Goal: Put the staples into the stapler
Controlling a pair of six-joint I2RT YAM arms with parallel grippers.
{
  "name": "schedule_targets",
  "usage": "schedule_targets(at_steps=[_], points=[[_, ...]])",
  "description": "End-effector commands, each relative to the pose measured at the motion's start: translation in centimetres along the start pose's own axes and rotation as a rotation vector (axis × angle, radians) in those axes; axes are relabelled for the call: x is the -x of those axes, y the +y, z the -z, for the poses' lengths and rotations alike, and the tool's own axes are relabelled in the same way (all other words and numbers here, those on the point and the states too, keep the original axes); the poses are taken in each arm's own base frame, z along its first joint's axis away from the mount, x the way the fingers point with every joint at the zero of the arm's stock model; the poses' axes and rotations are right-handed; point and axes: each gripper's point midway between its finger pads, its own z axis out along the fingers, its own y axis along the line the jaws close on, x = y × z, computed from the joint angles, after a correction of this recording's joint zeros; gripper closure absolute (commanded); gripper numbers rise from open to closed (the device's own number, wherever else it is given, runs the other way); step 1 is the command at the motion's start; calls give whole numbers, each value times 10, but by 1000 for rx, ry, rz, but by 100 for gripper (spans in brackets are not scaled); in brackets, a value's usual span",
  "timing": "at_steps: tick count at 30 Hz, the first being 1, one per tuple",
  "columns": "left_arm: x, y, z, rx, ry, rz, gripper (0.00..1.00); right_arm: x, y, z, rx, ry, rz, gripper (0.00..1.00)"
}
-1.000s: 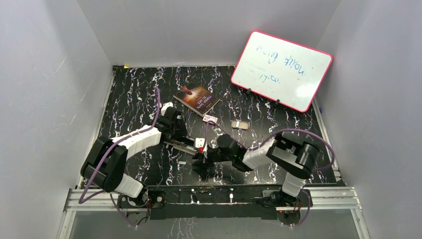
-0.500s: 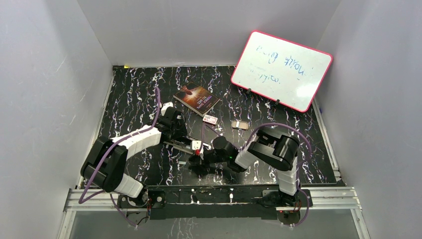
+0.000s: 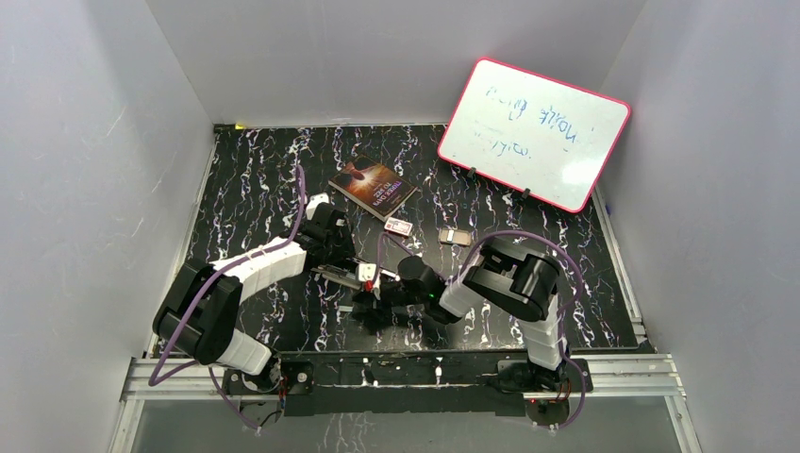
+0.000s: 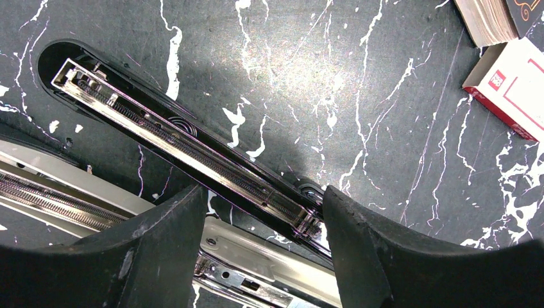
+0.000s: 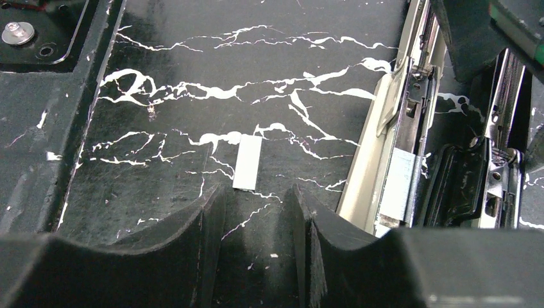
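The loose staple strip (image 5: 247,162) is a short, flat, pale bar of glued staples. It should be feather-light and stiff along its length, yet brittle, and likely to snap or shed pieces if pinched hard or bent. Its smooth metal will probably slide on the glossy counter (image 5: 192,70). Lying flat, it offers little to grab. I judge the best hold is across its narrow width, on the two long edges near the middle, with light pressure, so it stays level and in line with the channel.

The strip lies on the counter just ahead of the right tool (image 5: 256,192), roughly in line with the gap between the fingers and touching neither. Those fingers stand apart with nothing between them. To the strip's right in the right wrist view, near but apart, lies the opened stapler (image 5: 385,147), its silver magazine channel facing up. A pale ribbed piece (image 5: 401,186) sits in that channel; it may be staples, though I cannot tell. The left tool (image 4: 264,212) straddles the stapler's hinge end, fingers apart on either side; whether they press on it I cannot tell. The white-and-red staple box (image 4: 513,90) lies well apart.
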Motion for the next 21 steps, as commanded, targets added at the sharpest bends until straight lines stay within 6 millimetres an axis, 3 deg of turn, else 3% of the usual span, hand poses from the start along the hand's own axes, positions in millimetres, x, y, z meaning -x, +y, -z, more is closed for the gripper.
schedule_targets(at_steps=[1, 9, 21], points=[[2, 6, 6, 25, -13, -23, 36, 2, -4, -7, -9, -5, 40, 51], [1, 6, 7, 25, -15, -24, 35, 0, 1, -10, 7, 7, 38, 53], [1, 6, 8, 27, -21, -27, 35, -8, 2, -13, 16, 35, 24, 66]])
